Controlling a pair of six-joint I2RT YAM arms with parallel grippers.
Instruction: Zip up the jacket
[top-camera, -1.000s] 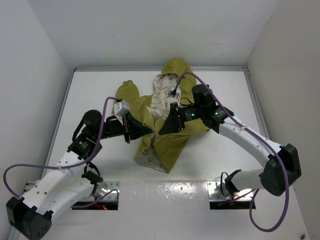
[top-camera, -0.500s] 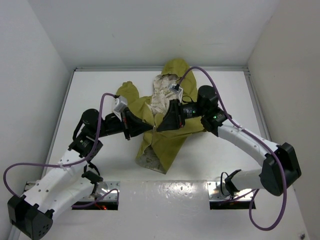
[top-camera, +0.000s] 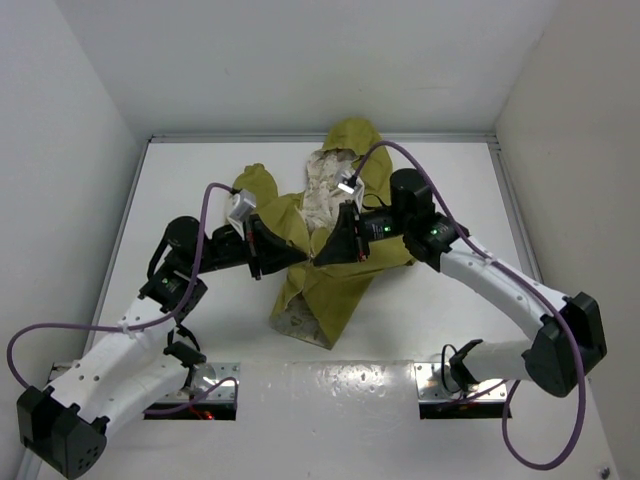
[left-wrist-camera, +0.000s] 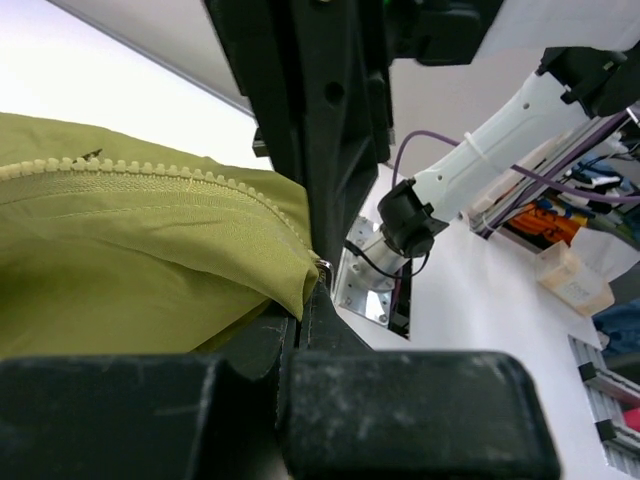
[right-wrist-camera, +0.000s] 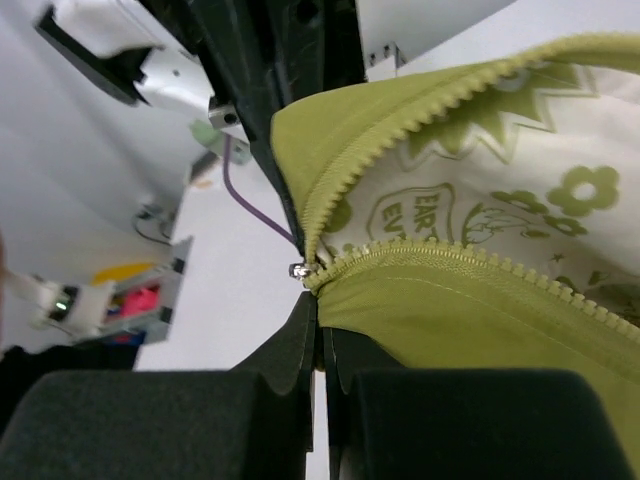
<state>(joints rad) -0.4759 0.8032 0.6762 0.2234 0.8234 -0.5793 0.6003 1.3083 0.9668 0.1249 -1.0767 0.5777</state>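
The olive-green jacket (top-camera: 335, 285) lies mid-table, its hood (top-camera: 352, 135) toward the back wall and its cream printed lining (top-camera: 322, 195) showing. Both grippers meet at its front opening. My left gripper (top-camera: 303, 259) is shut on the jacket's green edge (left-wrist-camera: 200, 260), just below a row of zipper teeth (left-wrist-camera: 150, 172). My right gripper (top-camera: 320, 257) faces it, tip to tip. Its jaws (right-wrist-camera: 320, 312) are shut on the fabric right under the metal zipper slider (right-wrist-camera: 300, 270), where the two rows of teeth join over the lining (right-wrist-camera: 480, 205).
White walls close in the table (top-camera: 200, 180) on the left, back and right. Purple cables (top-camera: 210, 215) loop over both arms. Metal mounting plates (top-camera: 460, 385) sit at the near edge. The left sleeve (top-camera: 255, 183) lies bunched toward the back left.
The right gripper's jaws have closed on the fabric by the slider. Both grippers rose slightly, and the jacket's lower part looks about the same.
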